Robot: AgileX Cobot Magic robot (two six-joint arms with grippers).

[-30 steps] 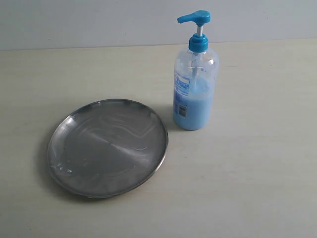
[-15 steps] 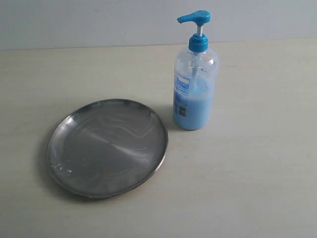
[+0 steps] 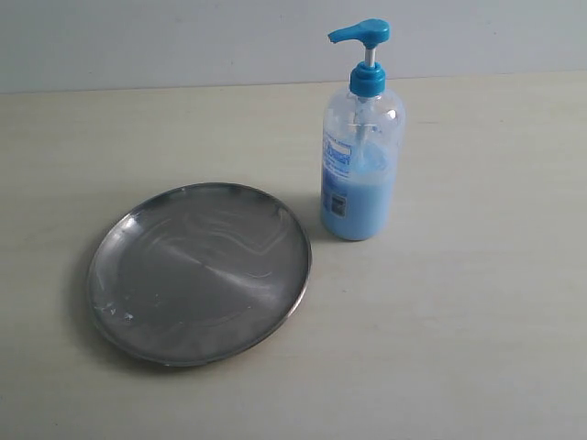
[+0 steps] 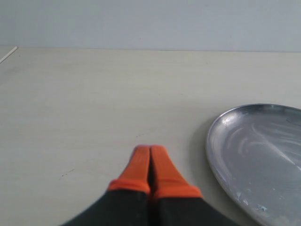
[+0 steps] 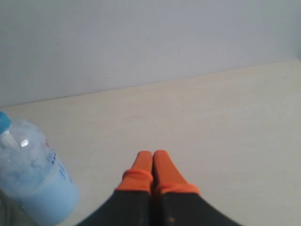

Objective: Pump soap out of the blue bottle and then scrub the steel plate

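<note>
The blue bottle [image 3: 360, 147] stands upright on the table, its pump head raised and pale blue soap [image 3: 362, 206] filling its lower half. Just left of it lies the steel plate [image 3: 199, 272], streaky and bare. Neither arm shows in the exterior view. In the left wrist view my left gripper [image 4: 150, 149] is shut with orange fingertips pressed together, holding nothing, and the steel plate [image 4: 258, 155] lies apart from it. In the right wrist view my right gripper [image 5: 153, 154] is shut and holds nothing, with the blue bottle [image 5: 37, 183] off to one side.
The pale wooden table [image 3: 477, 312] runs back to a light grey wall [image 3: 183, 37]. Nothing else stands on it.
</note>
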